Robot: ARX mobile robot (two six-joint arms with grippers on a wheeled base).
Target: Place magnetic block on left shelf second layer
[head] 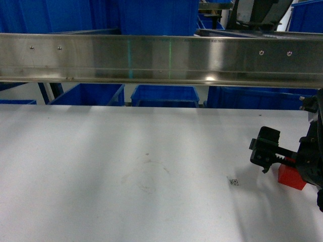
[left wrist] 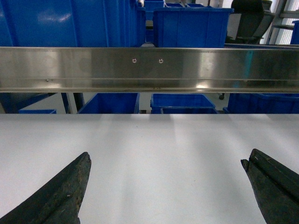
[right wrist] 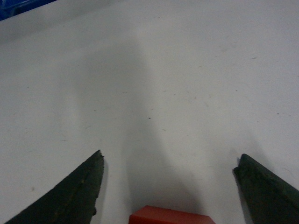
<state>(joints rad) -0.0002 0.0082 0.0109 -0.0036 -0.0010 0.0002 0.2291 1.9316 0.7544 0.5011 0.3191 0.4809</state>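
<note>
The little red block (head: 291,176) sat near the bench's right edge, between the wide-open, empty fingers of the right claw (right wrist: 168,186). It looked light and hard; squeeze its flat sides.

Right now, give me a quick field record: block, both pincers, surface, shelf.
block: red magnetic block on the white table, near the right edge
right pincer: open, block between its jaws at the bottom edge of the wrist view
left pincer: open, empty, above the bare table
shelf: steel rail ahead, blue bins behind
</note>
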